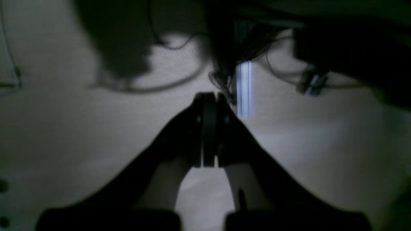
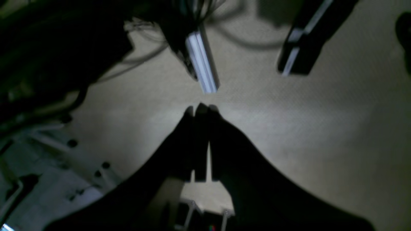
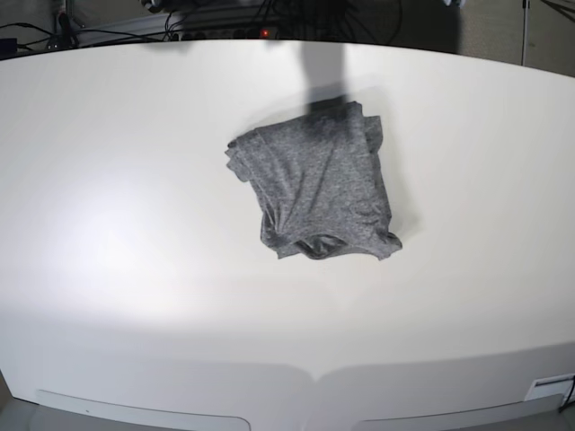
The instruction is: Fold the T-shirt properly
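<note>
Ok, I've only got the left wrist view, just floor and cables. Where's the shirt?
Observer: The shirt lies in a rough bundle near the middle of the table, seen from the base view.
Operator: Is either hand on it?
Observer: No. No arm shows over the table in the base view.
Operator: And the right hand?
Observer: The right hand is shut and holds nothing, over bare floor.
</note>
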You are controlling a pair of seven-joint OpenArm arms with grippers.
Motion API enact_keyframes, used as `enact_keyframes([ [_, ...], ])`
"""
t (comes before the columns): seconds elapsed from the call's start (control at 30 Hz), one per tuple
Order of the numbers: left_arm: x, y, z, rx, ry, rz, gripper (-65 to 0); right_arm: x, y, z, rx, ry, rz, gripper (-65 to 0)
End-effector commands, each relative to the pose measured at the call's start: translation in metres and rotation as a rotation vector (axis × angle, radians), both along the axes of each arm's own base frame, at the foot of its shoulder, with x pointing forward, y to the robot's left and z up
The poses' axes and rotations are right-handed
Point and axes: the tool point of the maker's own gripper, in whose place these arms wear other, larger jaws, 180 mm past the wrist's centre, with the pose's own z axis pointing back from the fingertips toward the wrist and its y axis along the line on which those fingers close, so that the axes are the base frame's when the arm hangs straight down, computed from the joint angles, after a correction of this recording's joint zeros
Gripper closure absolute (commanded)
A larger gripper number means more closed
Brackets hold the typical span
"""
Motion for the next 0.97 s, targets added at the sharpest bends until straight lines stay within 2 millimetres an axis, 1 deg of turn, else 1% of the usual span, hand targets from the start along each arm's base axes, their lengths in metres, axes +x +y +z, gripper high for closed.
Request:
enact_keyframes([
  [0.0,-0.002,-0.005,-0.001,-0.001,-0.001,-0.007,0.0,0.003,-0.008,-0.001,-0.009,-0.011,0.005,0.0],
  [0.07,0.005,-0.023,-0.004,-0.021,-0.006,-0.003,0.0,0.01,-0.007,-0.008,-0.007,-0.021,0.028,0.0],
  [0.13,0.015,-0.037,-0.007,-0.037,-0.02,0.009,0.0,0.015,-0.008,-0.014,-0.031,-0.023,0.072,0.0],
  [0.23,0.03,-0.046,-0.01,-0.027,-0.035,0.066,0.0,0.027,-0.012,-0.019,-0.08,-0.046,0.117,0.0],
  [0.3,0.037,-0.045,-0.012,-0.009,-0.042,0.083,0.0,0.036,-0.01,-0.022,-0.094,-0.073,0.142,0.0],
  [0.4,0.049,-0.037,-0.015,0.028,-0.047,0.131,0.0,0.057,-0.001,-0.025,-0.098,-0.136,0.14,0.0],
  [0.5,0.055,-0.037,-0.016,0.026,-0.023,0.192,0.0,0.072,0.022,-0.028,-0.052,-0.16,0.166,0.0],
  [0.57,0.054,-0.036,-0.017,0.028,-0.008,0.187,0.0,0.072,0.041,-0.03,-0.015,-0.15,0.209,0.0],
  [0.63,0.054,-0.033,-0.017,0.039,-0.005,0.186,0.0,0.074,0.055,-0.032,-0.005,-0.151,0.218,0.0],
  [0.8,0.053,-0.03,-0.018,0.056,-0.001,0.189,0.0,0.077,0.071,-0.035,-0.003,-0.144,0.233,0.0],
  [0.93,0.053,-0.031,-0.018,0.055,-0.002,0.189,0.0,0.076,0.072,-0.035,0.0,-0.14,0.24,0.0],
])
